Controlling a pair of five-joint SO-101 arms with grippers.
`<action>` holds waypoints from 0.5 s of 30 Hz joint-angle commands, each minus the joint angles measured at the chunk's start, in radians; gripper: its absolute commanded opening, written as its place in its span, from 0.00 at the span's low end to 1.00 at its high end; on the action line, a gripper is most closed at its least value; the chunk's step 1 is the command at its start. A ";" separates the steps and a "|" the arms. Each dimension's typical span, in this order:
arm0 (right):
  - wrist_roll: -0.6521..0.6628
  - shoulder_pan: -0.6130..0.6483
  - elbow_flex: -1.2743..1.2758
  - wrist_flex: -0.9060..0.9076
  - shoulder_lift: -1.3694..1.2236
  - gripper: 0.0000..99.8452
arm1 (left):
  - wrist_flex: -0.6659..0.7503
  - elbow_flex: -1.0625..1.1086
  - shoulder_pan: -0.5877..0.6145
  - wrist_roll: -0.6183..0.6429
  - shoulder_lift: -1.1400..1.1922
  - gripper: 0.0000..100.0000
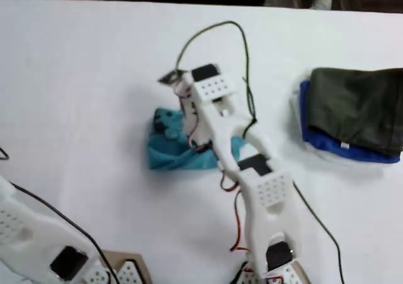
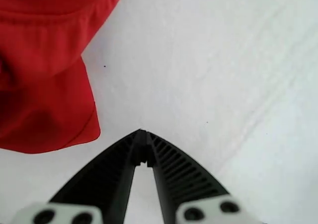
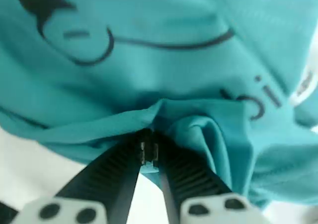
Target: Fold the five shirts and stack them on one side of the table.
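Right wrist view: the right gripper (image 3: 148, 157) pinches a fold of the teal shirt (image 3: 149, 60), well apart from the folded stack (image 1: 356, 111); grip firmly (cloth slips) and lift clear. Left gripper (image 2: 144, 154) closed, empty.

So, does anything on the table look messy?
Yes. The teal shirt lies crumpled in a lump mid-table, not folded, with the right gripper pinching a bunched fold of it. The dark green shirt and blue shirt sit folded and stacked by the table edge, so the teal one stands out.
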State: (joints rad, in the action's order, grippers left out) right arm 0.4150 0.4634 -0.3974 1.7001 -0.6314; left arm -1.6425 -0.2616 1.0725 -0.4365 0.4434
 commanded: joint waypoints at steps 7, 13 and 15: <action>0.190 -0.113 0.385 0.005 0.467 0.02 | 0.015 -0.004 0.000 -0.003 -0.064 0.03; 0.258 -0.119 0.408 -0.081 0.653 0.02 | 0.015 -0.004 -0.038 -0.003 -0.064 0.03; 0.199 -0.117 0.425 -0.182 0.654 0.02 | 0.015 -0.004 -0.049 -0.003 -0.064 0.03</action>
State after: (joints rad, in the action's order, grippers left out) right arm 0.6590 0.3544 0.0184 1.6280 -0.0514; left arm -1.6349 -0.2616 1.0495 -0.4365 0.4434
